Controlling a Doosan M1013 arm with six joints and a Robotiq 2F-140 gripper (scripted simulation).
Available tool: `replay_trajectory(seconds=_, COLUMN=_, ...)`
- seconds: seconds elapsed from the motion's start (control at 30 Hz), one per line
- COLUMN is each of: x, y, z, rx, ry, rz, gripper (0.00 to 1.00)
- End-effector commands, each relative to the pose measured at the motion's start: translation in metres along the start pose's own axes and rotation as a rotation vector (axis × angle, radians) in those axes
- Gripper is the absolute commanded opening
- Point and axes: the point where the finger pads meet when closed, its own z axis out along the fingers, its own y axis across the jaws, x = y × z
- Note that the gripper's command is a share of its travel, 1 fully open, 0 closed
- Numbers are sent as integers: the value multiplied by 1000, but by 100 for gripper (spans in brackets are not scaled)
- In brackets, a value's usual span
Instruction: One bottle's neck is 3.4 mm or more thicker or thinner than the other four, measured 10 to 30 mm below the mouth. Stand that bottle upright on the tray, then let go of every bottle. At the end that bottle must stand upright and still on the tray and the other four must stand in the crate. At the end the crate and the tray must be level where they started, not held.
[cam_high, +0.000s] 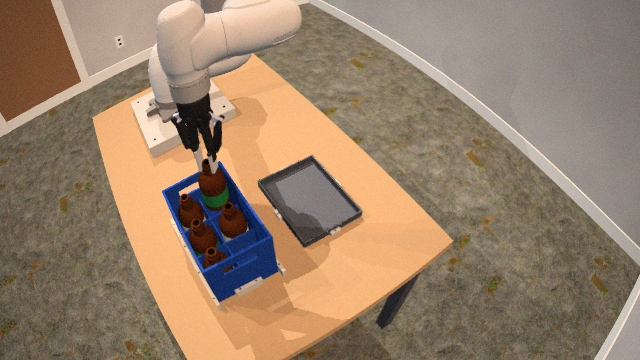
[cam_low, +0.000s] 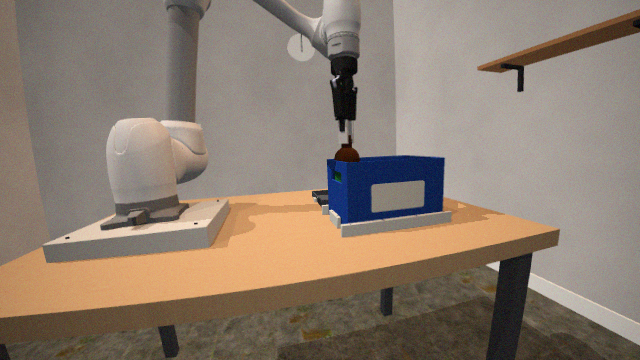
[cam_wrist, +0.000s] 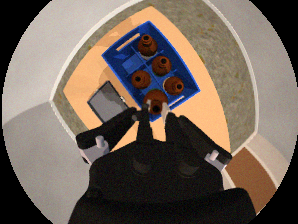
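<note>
My gripper (cam_high: 206, 167) (cam_low: 346, 138) (cam_wrist: 156, 106) is shut on the neck of a brown bottle with a green band (cam_high: 214, 184) (cam_low: 347, 154) (cam_wrist: 155, 97). This bottle is upright at the crate's robot-side end, higher than the others, its lower part still inside the blue crate (cam_high: 225, 286) (cam_low: 360, 192) (cam_wrist: 131, 64). The other four brown bottles (cam_high: 190, 214) (cam_high: 202, 239) (cam_high: 233, 224) (cam_wrist: 147, 47) stand in the crate; the walls hide them in the exterior view. The dark tray (cam_high: 317, 195) (cam_low: 321, 198) (cam_wrist: 106, 101) lies level beside the crate and holds nothing. Neck thickness cannot be judged.
One crate compartment, on the tray side, is empty. Low white strips (cam_high: 249, 286) (cam_low: 397, 223) border the crate, and small pale blocks (cam_high: 335, 231) touch the tray. The robot's base plate (cam_high: 167, 145) (cam_low: 130, 246) is at the other end of the table.
</note>
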Motion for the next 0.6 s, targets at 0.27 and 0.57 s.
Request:
replay_trajectory(seconds=0.27, x=0, y=0, z=0, rx=0, ry=0, rz=0, gripper=0)
replay_trajectory(seconds=0.57, x=0, y=0, z=-3, rx=0, ry=0, rz=0, gripper=0)
